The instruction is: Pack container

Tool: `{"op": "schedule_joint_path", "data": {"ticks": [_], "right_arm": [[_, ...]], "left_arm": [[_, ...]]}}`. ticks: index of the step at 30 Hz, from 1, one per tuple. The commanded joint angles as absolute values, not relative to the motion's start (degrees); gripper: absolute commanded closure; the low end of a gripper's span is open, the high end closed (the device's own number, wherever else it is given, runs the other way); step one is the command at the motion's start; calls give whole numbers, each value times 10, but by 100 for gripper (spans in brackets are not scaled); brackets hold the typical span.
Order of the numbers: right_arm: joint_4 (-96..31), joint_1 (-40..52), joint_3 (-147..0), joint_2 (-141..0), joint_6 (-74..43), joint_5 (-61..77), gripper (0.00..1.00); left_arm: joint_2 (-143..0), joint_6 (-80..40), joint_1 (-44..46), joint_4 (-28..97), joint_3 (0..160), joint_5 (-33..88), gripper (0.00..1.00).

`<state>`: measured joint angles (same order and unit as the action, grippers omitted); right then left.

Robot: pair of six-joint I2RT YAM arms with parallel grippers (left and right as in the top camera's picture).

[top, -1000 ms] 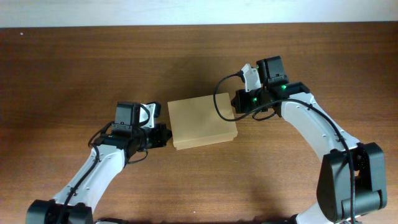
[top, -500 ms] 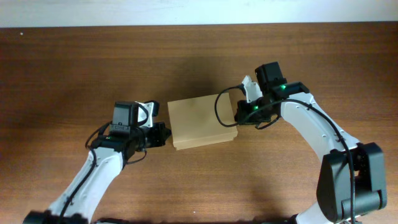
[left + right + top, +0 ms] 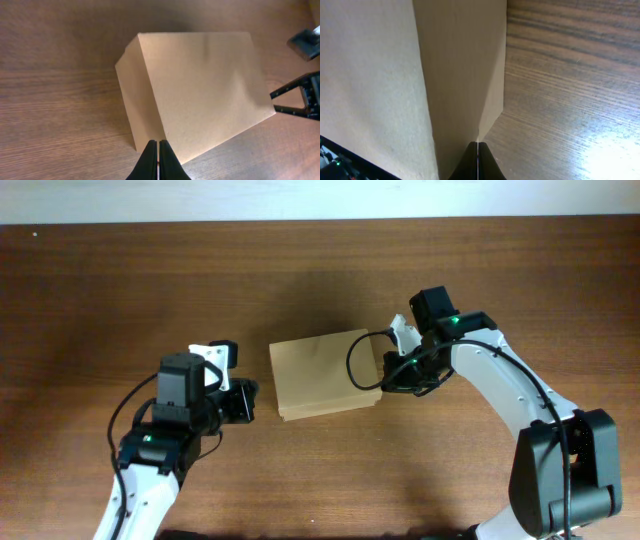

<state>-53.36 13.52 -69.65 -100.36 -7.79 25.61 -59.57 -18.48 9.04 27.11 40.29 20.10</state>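
Note:
The container (image 3: 325, 375) is a plain tan cardboard box, lid closed, in the middle of the table. It sits in the middle of the left wrist view (image 3: 200, 85) and fills the left half of the right wrist view (image 3: 460, 65). My left gripper (image 3: 250, 401) is shut and empty, a small gap left of the box; its tips (image 3: 158, 157) point at the box's near corner. My right gripper (image 3: 384, 373) is shut, its tips (image 3: 477, 152) against the lower edge of the box's right side wall. It also shows at the right in the left wrist view (image 3: 300, 97).
The box stands on a dark wooden table (image 3: 100, 300). A pale strip (image 3: 320, 200) runs along the table's far edge. No other objects show on the table.
My left gripper has drawn back from the box's left side, leaving a gap. My right gripper has slid toward the front along the box's right side. The box has hardly moved.

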Motion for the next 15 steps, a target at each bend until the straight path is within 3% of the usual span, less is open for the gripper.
{"op": "schedule_joint_path", "data": {"ticks": [1,8,15], "right_arm": [[-536,149,-705,-1000,-80,268,96],[-531,190,-706,-1000,-81,239,96],[-566,173,-746,-977,-100,142,96]], "left_arm": [[-569,-189,88,278,415,182,98],[-546,-189,88,296,415,182,98],[-517,-183,88,352,444,179,98]]}}
